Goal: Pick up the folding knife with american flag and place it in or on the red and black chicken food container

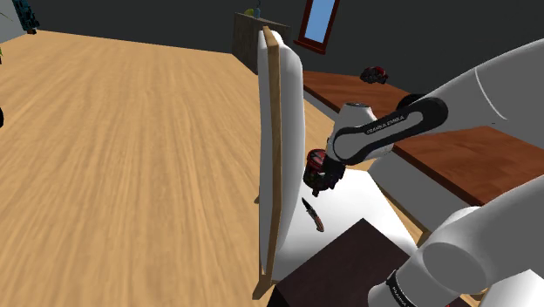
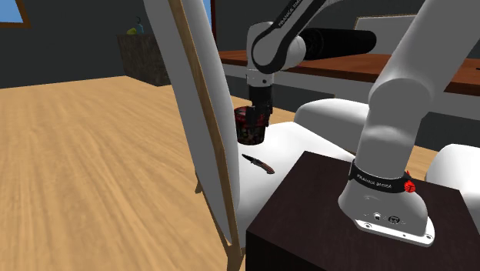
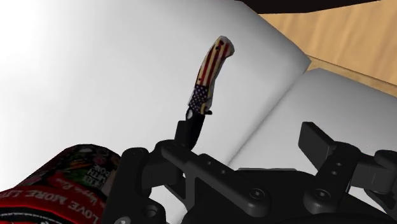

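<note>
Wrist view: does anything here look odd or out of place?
The folding knife with a stars-and-stripes handle lies open, dark blade out, on the white cushioned surface, apart from the red and black printed container. Nothing looks spilled or broken.

The container's [image 3: 63, 184] red rim carries white letters, "LOVE MORE L", cut off at the edge; the finer print on the label above is too small to read. The arm [image 1: 388, 124] has small white "FRANKA EMIKA" lettering on a dark link. The knife [image 3: 213, 67] shows stars and stripes, no words.
</note>
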